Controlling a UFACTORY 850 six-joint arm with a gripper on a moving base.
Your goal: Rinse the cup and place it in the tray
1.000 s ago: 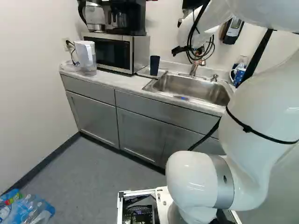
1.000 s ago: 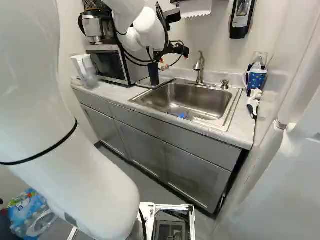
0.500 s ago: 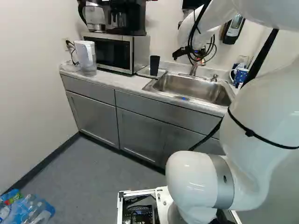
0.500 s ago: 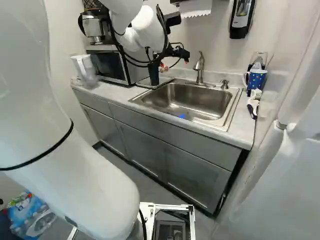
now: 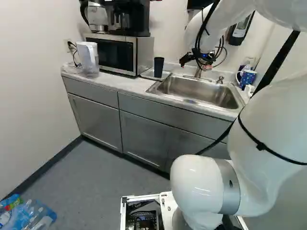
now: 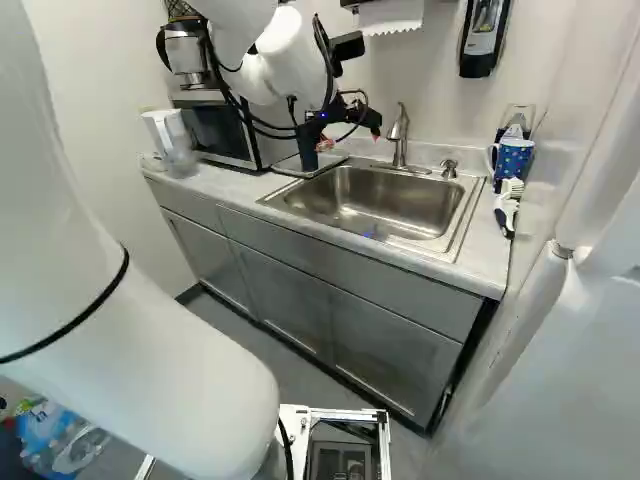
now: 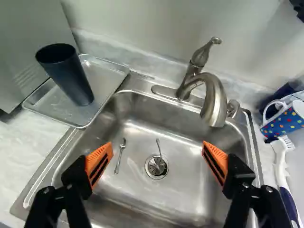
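Gripper (image 7: 158,151) is spread wide over the sink (image 7: 137,202), holding nothing. Cup (image 7: 70,78) stands in the tray (image 7: 50,100), no water at the tap (image 7: 216,102). I judge placing done, rinse unconfirmed; next I'd back the arm clear, cup untouched.

Ahead of your end effector (image 6: 350,134) you see glossy metal sink (image 7: 190,199), satin metal faucet (image 7: 216,102), metal tray (image 7: 103,71), smooth matt cup (image 7: 71,76).
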